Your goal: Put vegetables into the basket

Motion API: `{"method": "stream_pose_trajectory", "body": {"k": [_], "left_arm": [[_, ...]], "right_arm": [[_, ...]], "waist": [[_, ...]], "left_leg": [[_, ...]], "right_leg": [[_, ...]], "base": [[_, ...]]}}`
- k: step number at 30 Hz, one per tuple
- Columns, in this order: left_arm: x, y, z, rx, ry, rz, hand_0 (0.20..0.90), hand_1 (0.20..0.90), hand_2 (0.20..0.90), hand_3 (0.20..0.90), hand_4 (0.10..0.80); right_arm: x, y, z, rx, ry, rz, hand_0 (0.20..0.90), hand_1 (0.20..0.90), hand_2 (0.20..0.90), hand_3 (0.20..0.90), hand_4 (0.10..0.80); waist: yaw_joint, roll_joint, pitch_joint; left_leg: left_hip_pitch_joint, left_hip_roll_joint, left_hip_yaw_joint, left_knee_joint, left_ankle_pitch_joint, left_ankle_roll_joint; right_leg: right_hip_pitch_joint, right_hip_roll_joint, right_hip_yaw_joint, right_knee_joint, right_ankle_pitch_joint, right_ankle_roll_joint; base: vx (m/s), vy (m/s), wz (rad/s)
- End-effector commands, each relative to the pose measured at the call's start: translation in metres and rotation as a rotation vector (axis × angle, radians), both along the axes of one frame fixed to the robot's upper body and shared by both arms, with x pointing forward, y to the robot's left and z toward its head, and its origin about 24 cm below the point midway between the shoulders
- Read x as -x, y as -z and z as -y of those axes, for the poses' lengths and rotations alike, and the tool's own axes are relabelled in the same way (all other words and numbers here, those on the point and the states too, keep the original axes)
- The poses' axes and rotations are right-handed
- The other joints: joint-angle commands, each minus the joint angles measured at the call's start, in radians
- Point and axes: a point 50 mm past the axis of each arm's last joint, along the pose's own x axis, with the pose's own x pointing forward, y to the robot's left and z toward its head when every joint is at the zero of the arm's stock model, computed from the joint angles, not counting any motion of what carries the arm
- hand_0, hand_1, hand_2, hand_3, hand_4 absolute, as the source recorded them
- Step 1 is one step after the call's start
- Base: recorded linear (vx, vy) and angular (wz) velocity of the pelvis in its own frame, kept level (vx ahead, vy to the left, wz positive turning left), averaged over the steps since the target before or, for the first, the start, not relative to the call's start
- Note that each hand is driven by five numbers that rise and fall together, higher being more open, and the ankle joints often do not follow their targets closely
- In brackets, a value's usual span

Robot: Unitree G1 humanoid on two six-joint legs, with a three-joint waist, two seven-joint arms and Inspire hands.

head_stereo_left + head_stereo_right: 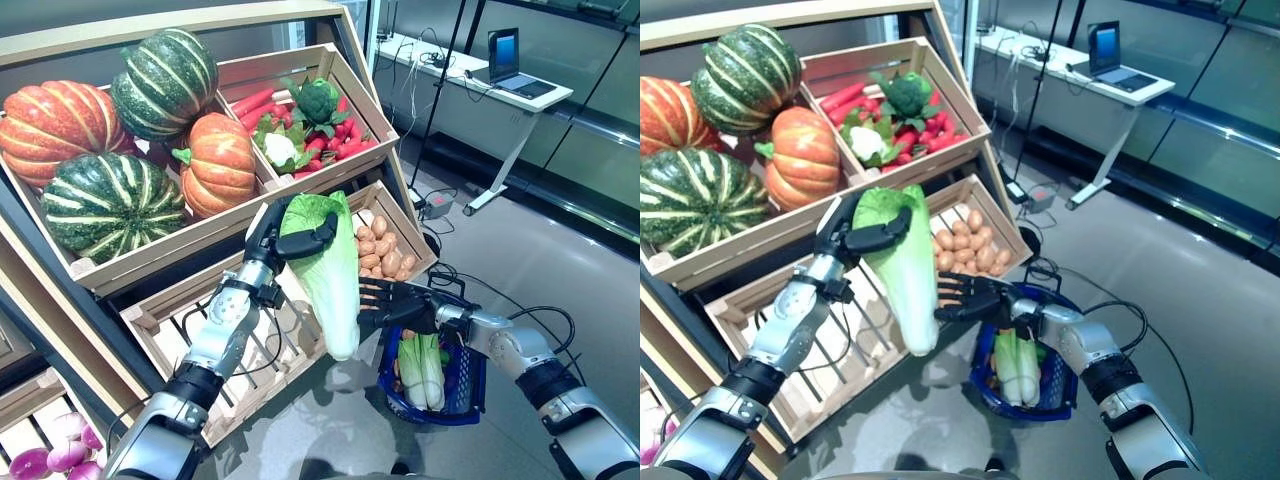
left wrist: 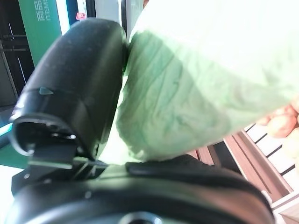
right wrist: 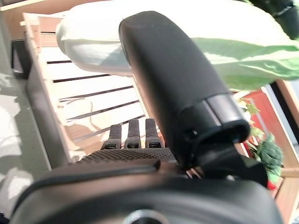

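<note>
My left hand is shut on a long green-and-white napa cabbage, gripping its leafy top and holding it upright in the air in front of the stand's lower crates. The cabbage also shows in the left wrist view and the right wrist view. My right hand is open with straight fingers just right of the cabbage's lower half, above the rim of the blue basket. The basket stands on the floor and holds pale green-and-white leafy vegetables.
A wooden vegetable stand with slanted crates fills the left and centre. An empty slatted crate lies under the cabbage. A white desk with a laptop stands at the back right, with cables on the grey floor.
</note>
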Motion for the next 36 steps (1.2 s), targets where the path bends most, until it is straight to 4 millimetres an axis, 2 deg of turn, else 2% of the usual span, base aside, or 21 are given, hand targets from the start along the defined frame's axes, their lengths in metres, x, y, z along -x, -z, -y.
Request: {"method": "stream_pose_trajectory", "body": {"k": [1, 8, 13, 17, 24, 28, 32, 36], "left_arm": [[0.000, -0.039, 0.043, 0.094, 0.175, 0.170, 0.300, 0.300, 0.300, 0.300, 0.400], [0.006, -0.038, 0.061, 0.125, 0.247, 0.153, 0.300, 0.300, 0.300, 0.300, 0.400], [0.009, -0.033, 0.069, 0.139, 0.334, 0.129, 0.300, 0.300, 0.300, 0.300, 0.400], [0.011, -0.028, 0.071, 0.158, 0.383, 0.105, 0.300, 0.300, 0.300, 0.300, 0.400], [0.012, -0.029, 0.076, 0.229, 0.420, 0.074, 0.300, 0.300, 0.300, 0.300, 0.400], [0.015, -0.030, 0.088, 0.292, 0.442, 0.060, 0.300, 0.300, 0.300, 0.300, 0.400], [0.018, -0.031, 0.100, 0.339, 0.484, 0.049, 0.300, 0.300, 0.300, 0.300, 0.400], [0.022, -0.026, 0.105, 0.345, 0.507, 0.016, 0.300, 0.300, 0.300, 0.300, 0.400]], "right_arm": [[-0.030, -0.054, -0.038, -0.064, 0.003, 0.269, 0.900, 0.900, 0.900, 0.900, 0.800], [-0.021, -0.049, -0.065, -0.122, -0.115, 0.205, 0.900, 0.900, 0.900, 0.900, 0.800], [-0.010, -0.046, -0.087, -0.374, -0.244, 0.049, 0.900, 0.900, 0.900, 0.900, 0.800], [-0.007, -0.043, -0.088, -0.454, -0.265, -0.003, 0.900, 0.900, 0.900, 0.900, 0.800], [-0.022, -0.044, -0.081, -0.356, -0.144, 0.062, 0.900, 0.900, 0.900, 0.900, 0.800], [-0.030, -0.046, -0.086, -0.329, -0.049, 0.073, 0.900, 0.900, 0.900, 0.900, 0.800], [-0.037, -0.050, -0.094, -0.378, 0.032, 0.073, 0.900, 0.900, 0.900, 0.900, 0.800], [-0.042, -0.060, -0.097, -0.532, 0.062, 0.084, 0.900, 0.900, 0.900, 0.900, 0.800]], "waist": [[0.009, -0.004, -0.055], [0.017, -0.004, -0.048], [0.035, -0.007, -0.052], [0.043, -0.008, -0.061], [0.049, -0.009, -0.065], [0.047, -0.009, -0.062], [0.050, -0.005, -0.062], [0.058, 0.000, -0.063]], "left_leg": [[-0.058, -0.020, -0.007, -0.001, 0.005, 0.019], [-0.052, -0.025, -0.014, -0.001, 0.003, 0.024], [-0.050, -0.027, -0.028, -0.001, -0.001, 0.021], [-0.052, -0.028, -0.037, -0.001, -0.002, 0.020], [-0.055, -0.031, -0.048, -0.001, -0.002, 0.020], [-0.051, -0.034, -0.051, -0.001, -0.004, 0.023], [-0.049, -0.035, -0.052, -0.001, -0.006, 0.024], [-0.048, -0.035, -0.054, -0.001, -0.008, 0.024]], "right_leg": [[0.051, -0.016, 0.013, 0.002, -0.043, -0.013], [0.059, -0.016, 0.018, 0.005, -0.047, -0.017], [0.070, -0.018, 0.007, 0.002, -0.049, -0.017], [0.071, -0.019, 0.005, 0.002, -0.051, -0.015], [0.066, -0.023, 0.008, 0.002, -0.048, -0.014], [0.068, -0.024, 0.015, 0.002, -0.048, -0.015], [0.068, -0.025, 0.017, 0.002, -0.047, -0.015], [0.071, -0.027, 0.017, 0.002, -0.049, -0.015]], "base": [[0.032, -0.002, 0.01], [0.023, 0.003, 0.00], [0.036, -0.002, 0.09], [0.030, -0.004, 0.07], [0.013, -0.003, 0.09], [0.000, 0.000, 0.00], [0.000, 0.000, 0.00], [0.000, 0.000, 0.00]]}}
